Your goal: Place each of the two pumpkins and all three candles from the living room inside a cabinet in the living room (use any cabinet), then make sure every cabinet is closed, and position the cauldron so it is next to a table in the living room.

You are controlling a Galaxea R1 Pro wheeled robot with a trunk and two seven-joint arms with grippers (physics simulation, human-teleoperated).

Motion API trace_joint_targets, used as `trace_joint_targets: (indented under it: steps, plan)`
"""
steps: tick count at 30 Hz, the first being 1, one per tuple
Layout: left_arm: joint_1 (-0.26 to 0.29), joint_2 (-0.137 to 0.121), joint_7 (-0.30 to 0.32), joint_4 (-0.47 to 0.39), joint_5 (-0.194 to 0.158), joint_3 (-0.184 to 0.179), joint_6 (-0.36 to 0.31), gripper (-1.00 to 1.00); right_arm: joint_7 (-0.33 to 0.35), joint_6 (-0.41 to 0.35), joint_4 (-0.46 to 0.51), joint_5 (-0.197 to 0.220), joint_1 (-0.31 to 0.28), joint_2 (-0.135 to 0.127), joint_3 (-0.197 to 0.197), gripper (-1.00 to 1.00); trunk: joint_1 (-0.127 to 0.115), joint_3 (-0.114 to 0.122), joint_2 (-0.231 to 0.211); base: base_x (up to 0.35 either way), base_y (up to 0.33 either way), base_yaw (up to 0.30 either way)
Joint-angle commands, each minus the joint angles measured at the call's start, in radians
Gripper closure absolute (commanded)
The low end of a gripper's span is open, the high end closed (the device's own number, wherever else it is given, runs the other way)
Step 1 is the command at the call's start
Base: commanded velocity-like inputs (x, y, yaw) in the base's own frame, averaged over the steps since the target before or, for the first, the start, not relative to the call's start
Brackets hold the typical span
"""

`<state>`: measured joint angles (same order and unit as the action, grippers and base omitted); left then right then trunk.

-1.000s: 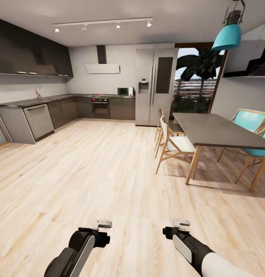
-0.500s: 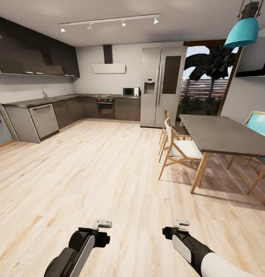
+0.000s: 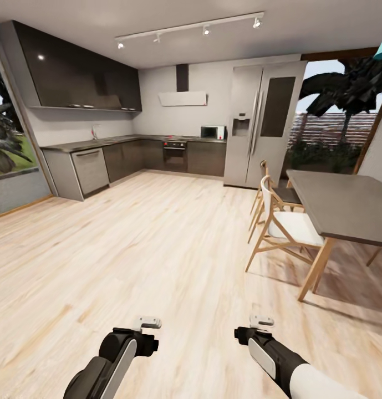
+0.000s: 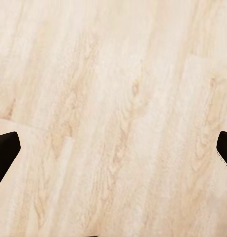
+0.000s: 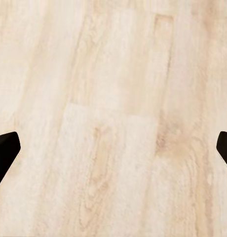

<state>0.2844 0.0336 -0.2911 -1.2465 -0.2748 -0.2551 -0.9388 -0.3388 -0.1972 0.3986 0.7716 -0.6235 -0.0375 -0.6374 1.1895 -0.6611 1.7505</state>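
Two end effectors, left (image 4: 113,148) and right (image 5: 113,150), both spread wide and empty, hang over the plank floor (image 3: 157,249) beside one dining table (image 3: 346,208) and two chairs (image 3: 282,221).

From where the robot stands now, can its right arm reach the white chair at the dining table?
Probably not. The right gripper hangs low over bare floor, and the white chair stands well ahead with open floor between.

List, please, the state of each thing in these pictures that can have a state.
Left gripper: open, empty, above the floor.
Right gripper: open, empty, above the floor.
Fridge: doors shut.
Oven: door shut.
Dishwasher: shut.
Upper cabinets: shut.
Chair: upright, pushed to the dining table.
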Motion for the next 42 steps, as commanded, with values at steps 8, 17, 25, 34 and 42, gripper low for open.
trace_joint_targets:
  steps: [8, 17, 25, 34, 42]
  plan:
    - [0.001, 0.002, -0.011, -0.001, -0.011, -0.001, -0.003, -1.00, -0.008, -0.005, 0.003, 0.006, 0.000, -0.001, -0.008, -1.00, 0.000, -0.001, 0.000, 0.233, -0.223, 0.283]
    - [0.001, 0.002, -0.011, -0.001, -0.011, -0.001, -0.003, -1.00, -0.008, -0.005, 0.003, 0.006, 0.000, -0.001, -0.008, -1.00, 0.000, -0.001, 0.000, 0.181, -0.195, 0.283]
    - [0.001, 0.003, -0.011, -0.001, -0.011, -0.001, -0.003, -1.00, -0.009, -0.007, 0.003, 0.006, -0.001, -0.001, -0.008, -1.00, 0.000, -0.001, 0.000, 0.027, -0.027, 0.284]
    - [0.001, 0.004, -0.012, -0.001, -0.011, -0.001, -0.003, -1.00, -0.009, -0.008, 0.003, 0.006, 0.000, -0.001, -0.008, -1.00, 0.000, -0.001, 0.000, 0.001, -0.066, 0.284]
    - [0.001, 0.005, -0.013, -0.001, -0.011, -0.001, -0.003, -1.00, -0.009, -0.008, 0.003, 0.006, 0.000, -0.001, -0.008, -1.00, 0.000, -0.001, 0.000, 0.000, -0.273, 0.284]
